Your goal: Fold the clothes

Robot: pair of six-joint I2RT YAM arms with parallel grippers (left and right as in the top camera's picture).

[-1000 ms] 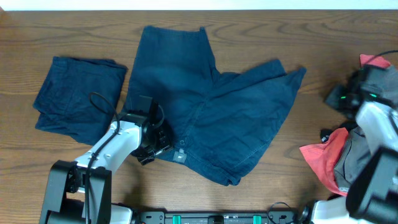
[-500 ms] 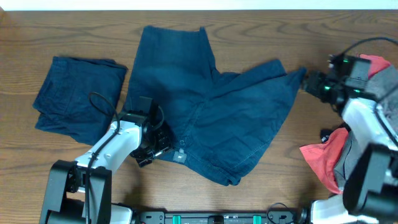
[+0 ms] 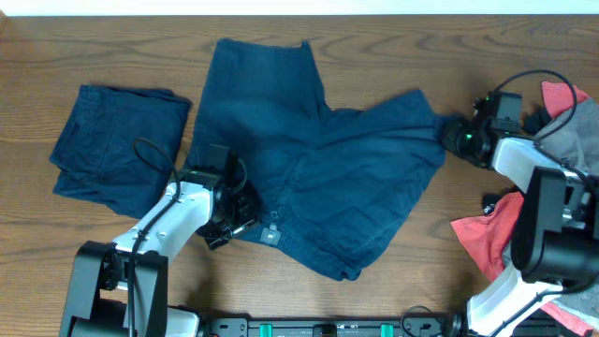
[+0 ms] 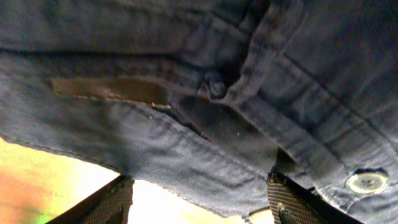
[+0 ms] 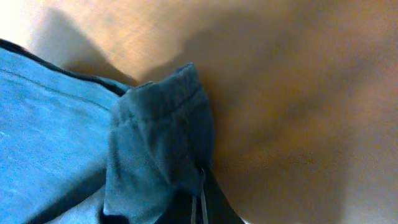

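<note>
Navy shorts (image 3: pixel 309 159), folded pair (image 3: pixel 117 140) just beside.

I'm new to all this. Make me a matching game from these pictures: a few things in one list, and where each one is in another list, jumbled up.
Things:
1. spread navy shorts
2. folded navy garment
3. coral-red cloth
4. right claw

Places:
A. far right, next to a grey cloth
B. pinching the right corner of the shorts
C. far left
D. in the middle, laid open

Pairs: 1-D, 2-C, 3-A, 4-B
</note>
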